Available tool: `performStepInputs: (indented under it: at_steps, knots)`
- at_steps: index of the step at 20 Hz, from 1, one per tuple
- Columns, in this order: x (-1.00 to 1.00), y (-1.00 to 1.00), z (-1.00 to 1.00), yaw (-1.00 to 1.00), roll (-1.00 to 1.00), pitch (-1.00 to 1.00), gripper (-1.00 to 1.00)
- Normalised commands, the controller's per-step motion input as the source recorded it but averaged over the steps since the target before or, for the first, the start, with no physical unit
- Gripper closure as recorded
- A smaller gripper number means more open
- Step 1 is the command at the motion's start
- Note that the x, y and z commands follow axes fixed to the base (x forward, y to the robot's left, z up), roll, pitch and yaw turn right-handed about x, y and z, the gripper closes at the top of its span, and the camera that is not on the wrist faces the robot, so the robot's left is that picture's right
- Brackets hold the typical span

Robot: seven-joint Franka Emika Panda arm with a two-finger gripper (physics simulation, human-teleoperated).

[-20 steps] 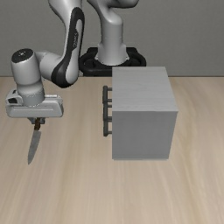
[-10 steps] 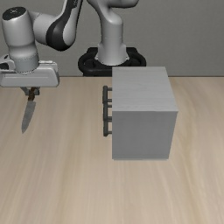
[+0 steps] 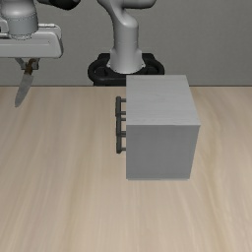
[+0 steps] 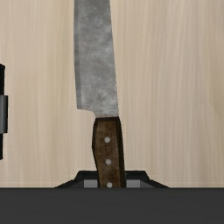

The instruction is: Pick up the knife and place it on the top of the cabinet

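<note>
My gripper [image 3: 29,64] hangs high at the exterior view's left, shut on the knife [image 3: 23,86], whose grey blade points toward the exterior camera, well above the wooden floor. In the wrist view the knife [image 4: 101,87] runs straight out from the hand: its brown riveted handle [image 4: 107,157] sits between my fingers and the long grey blade reaches away over the floor. The grey cabinet [image 3: 160,126] stands to the right in the exterior view, its flat top bare and its dark handles [image 3: 122,126] facing the knife's side.
The robot's base [image 3: 125,67] stands behind the cabinet. Wooden floor [image 3: 69,197] stretches open in front of and beside the cabinet. A dark edge of the cabinet handles [image 4: 3,109] shows beside the blade in the wrist view.
My hand has risen steadily with the knife, from just above the floor to high at the exterior view's left. The cabinet has not moved.
</note>
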Motion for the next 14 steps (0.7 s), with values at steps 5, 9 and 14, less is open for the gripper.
performStepInputs:
  at_steps: [5, 9, 14]
  knots:
    - [0.0, 0.8, 0.2, 0.0, 0.0, 0.0, 1.0]
    - [0.0, 1.0, 0.0, 0.0, 0.0, 0.0, 1.0]
    - [0.0, 1.0, 0.0, 0.0, 0.0, 0.0, 1.0]
